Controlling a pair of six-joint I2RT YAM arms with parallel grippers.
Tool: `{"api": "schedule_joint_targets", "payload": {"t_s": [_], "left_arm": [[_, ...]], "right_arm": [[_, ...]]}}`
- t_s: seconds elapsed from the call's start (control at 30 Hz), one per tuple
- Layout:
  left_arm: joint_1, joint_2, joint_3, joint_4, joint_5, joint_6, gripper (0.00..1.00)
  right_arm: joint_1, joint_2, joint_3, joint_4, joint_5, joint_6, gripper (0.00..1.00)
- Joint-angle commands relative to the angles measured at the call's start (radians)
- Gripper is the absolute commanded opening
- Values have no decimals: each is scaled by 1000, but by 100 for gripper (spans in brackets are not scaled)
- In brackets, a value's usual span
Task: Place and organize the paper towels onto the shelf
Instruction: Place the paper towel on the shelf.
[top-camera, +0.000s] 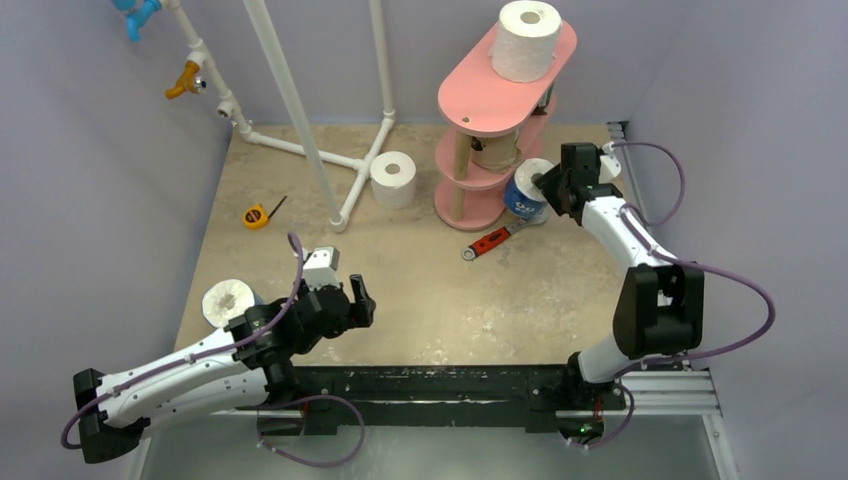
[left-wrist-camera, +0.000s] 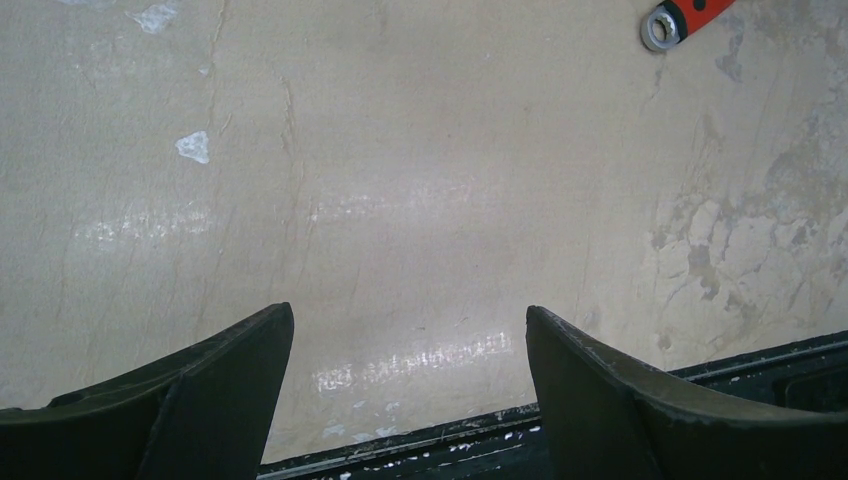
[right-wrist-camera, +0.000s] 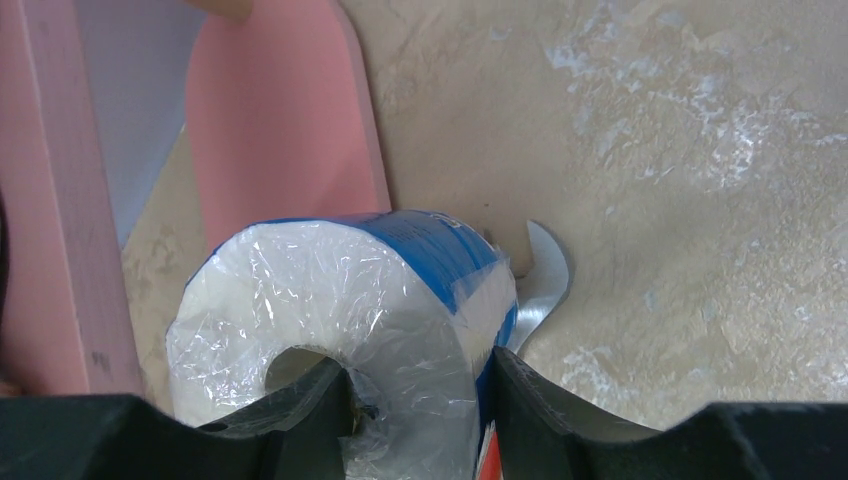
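The right end effector (top-camera: 548, 186) is clenched on the blue-wrapped roll (top-camera: 524, 192). In the right wrist view one finger (right-wrist-camera: 300, 425) sits inside the hollow core and the other (right-wrist-camera: 565, 425) bears on the outer wrap, so the roll wall is pinched between them. The roll is upright, just beside the lower boards of the shelf (top-camera: 470, 100), at 4 o'clock from the shelf posts. Whether it touches the surface (top-camera: 520, 300) cannot be told. Pink board edges stand close at 10 to 12 o'clock of the roll in the wrist view. The open jaw of the wrench (top-camera: 490, 240) lies just in front of the roll at 5 o'clock. The left end effector (top-camera: 358, 300) is released, with its fingers (left-wrist-camera: 200, 410) spread wide and only bare surface showing between them. It hangs over the near left part of the surface, and the near white roll (top-camera: 229, 300) stands at 9 o'clock of it, beside the arm. The top white roll (top-camera: 527, 40) stands upright on the far end of the shelf's top board, and the tan roll (top-camera: 495, 150) sits on the middle board. The far white roll (top-camera: 394, 178) stands on the surface between the shelf and the foot of the pipe frame (top-camera: 300, 110). The tape measure (top-camera: 256, 215) lies at 9 o'clock, well apart from both arms. Open surface extends from the centre toward 5 o'clock.
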Motion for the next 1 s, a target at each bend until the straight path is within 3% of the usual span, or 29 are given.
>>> {"api": "schedule_joint_targets", "payload": {"t_s": [0.0, 0.47, 0.97], "left_arm": [[-2, 8, 16, 15, 2, -23, 85], [-2, 109, 43, 38, 9, -42, 85], [-2, 207, 87, 49, -9, -33, 85]], "right_arm": [[-40, 20, 83, 102, -15, 95, 38], [-61, 236, 289, 83, -48, 155, 40], [-63, 334, 351, 116, -104, 152, 41]]}}
